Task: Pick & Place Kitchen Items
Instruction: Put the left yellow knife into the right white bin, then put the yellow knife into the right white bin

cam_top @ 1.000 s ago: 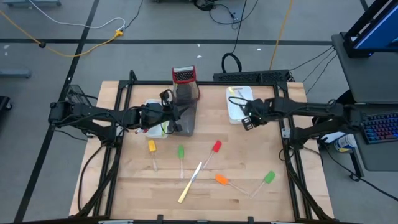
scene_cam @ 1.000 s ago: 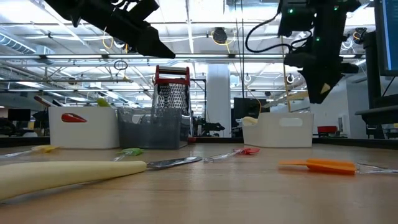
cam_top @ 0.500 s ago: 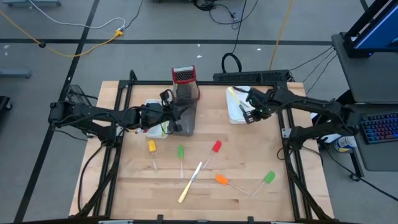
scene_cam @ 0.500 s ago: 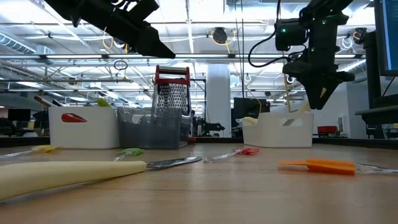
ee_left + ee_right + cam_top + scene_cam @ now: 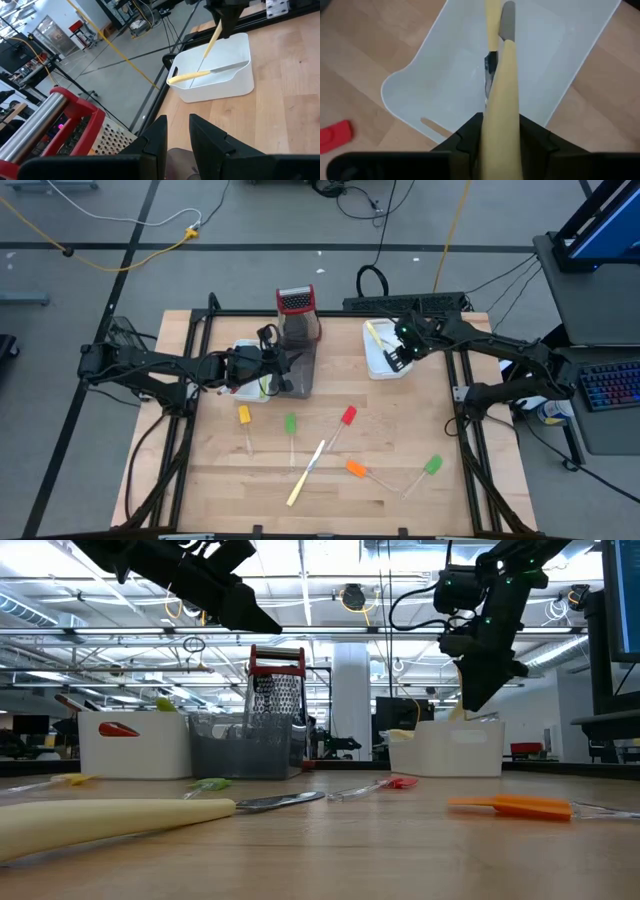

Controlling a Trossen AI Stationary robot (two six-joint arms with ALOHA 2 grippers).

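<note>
My right gripper [image 5: 399, 357] is shut on a pale-handled knife [image 5: 500, 85] above the right white tray [image 5: 380, 350]; it also shows in the low view [image 5: 478, 690]. A second pale-handled knife [image 5: 192, 76] leans in that tray with its handle on the rim. My left gripper [image 5: 275, 370] hovers over the grey tray [image 5: 303, 375], open [image 5: 176, 132] and still. On the table lie a yellow spatula [image 5: 244, 416], a green spatula [image 5: 291, 425], a red spatula [image 5: 347, 417], a pale-handled knife [image 5: 305, 472], an orange spatula [image 5: 355, 469] and another green spatula [image 5: 432, 466]. My right gripper pinches the knife's pale handle [image 5: 501, 102] between its two fingers [image 5: 465, 136], and the handle runs along them. The fingers come from above, slanting down. The knife hangs below them, tilted [image 5: 214, 37], blade down inside the white tray.
A red-topped metal grater [image 5: 297, 313] stands in the far end of the grey tray. A left white tray [image 5: 243, 350] with utensils sits under my left arm. The table's near half holds only the loose utensils.
My right gripper has carried the knife toward the table's far edge, from beside the white tray's near right corner to over the tray, turning as it went. The knife now hangs with its blade inside the tray.
</note>
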